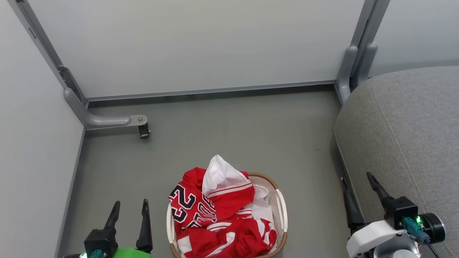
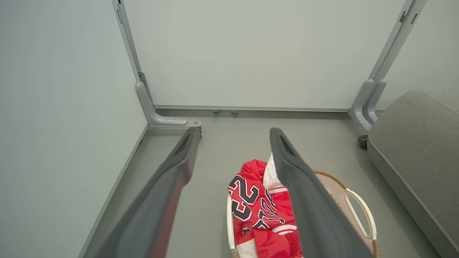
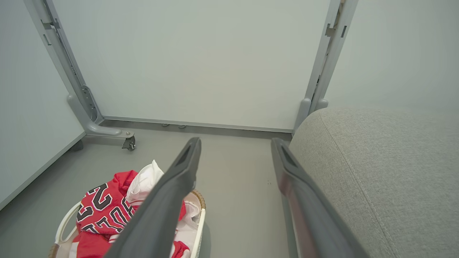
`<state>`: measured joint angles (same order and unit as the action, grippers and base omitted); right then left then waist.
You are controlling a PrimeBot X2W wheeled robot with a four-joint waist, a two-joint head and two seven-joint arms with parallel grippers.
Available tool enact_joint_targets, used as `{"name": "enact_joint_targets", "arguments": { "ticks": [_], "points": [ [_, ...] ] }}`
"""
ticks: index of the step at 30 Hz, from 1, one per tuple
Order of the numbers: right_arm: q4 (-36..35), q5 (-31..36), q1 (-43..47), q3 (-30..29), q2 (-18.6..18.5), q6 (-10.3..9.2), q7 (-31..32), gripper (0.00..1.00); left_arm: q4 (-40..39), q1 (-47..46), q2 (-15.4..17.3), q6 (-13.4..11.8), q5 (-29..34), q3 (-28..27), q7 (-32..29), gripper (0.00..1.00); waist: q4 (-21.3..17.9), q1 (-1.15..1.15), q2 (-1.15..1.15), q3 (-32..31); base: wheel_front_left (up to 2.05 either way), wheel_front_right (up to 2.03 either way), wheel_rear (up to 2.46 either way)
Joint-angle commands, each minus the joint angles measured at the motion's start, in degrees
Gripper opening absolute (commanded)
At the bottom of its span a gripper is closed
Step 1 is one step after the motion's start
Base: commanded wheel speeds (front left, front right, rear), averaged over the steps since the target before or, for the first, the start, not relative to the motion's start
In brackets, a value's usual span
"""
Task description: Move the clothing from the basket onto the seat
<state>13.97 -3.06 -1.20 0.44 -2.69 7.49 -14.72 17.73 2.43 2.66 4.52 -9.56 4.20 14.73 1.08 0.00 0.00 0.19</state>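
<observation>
- Left gripper [image 1: 131, 201]: fingers spread wide, nothing between them; hanging over the floor [image 1: 233, 125] just left of the basket [image 1: 284, 209], apart from its rim.
- Right gripper [image 1: 356, 177]: fingers spread wide, nothing held; poised above the narrow strip of floor between basket and seat [image 1: 405, 136], outer finger running close along the seat's front edge; contact there cannot be told.
- Clothing [image 1: 215, 218]: heaped in the basket, mounded above the rim; red with white trim; jersey with black white-edged numerals draped over the left rim; white fold [image 1: 218, 173] peaking at the far end of the heap.
- Basket: oval, cream, brown woven rim, handle slot on the right side; standing on the floor well short of its far edge.
- Seat: grey fabric, rounded edge, stitched seam; along the right edge of the floor, near the basket but apart from it.
- Open room: bare floor from the basket to the far edge.
- Limits: pale partition panels [image 1: 197, 46] along the far and left edges; grey foot with caster [image 1: 143, 131] projecting from the far left corner.
</observation>
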Motion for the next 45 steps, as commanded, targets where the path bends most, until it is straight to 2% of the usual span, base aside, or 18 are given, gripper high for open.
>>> {"name": "enact_joint_targets", "arguments": {
  "ticks": [1, 30, 37, 45],
  "points": [
    [0.2, 1.2, -0.4, 0.0, -0.4, 0.0, -0.5, 1.0, 0.2, 0.5, 0.4, -0.2, 1.2, 0.2, 0.6, 1.0, 0.0, 0.0, 0.0, 0.0, 0.0, 0.0, 0.0],
    [-0.7, 0.6, -0.8, -0.5, -0.3, -0.01, -0.6, 1.0, 0.7, -1.3, 0.4, 0.0, 1.1, 0.7, 0.4, 1.0, -0.1, 0.0, 0.0, 1.5, 0.0, 0.0, 0.0],
    [-2.6, 1.0, -3.6, -0.7, -0.3, -0.01, -0.6, 1.0, 1.8, -7.5, 0.7, 1.4, 3.7, 4.0, 0.4, 1.0, -1.2, 0.0, 0.0, 6.9, 0.0, 0.0, 0.0],
    [-5.9, 0.2, -11.6, -0.9, -0.3, -0.01, -0.6, 1.0, 8.2, -20.9, 1.3, 2.4, 5.5, 7.6, 0.4, 1.0, -5.5, 0.0, 0.0, 20.3, 0.0, 0.0, 0.0]
  ]
}}
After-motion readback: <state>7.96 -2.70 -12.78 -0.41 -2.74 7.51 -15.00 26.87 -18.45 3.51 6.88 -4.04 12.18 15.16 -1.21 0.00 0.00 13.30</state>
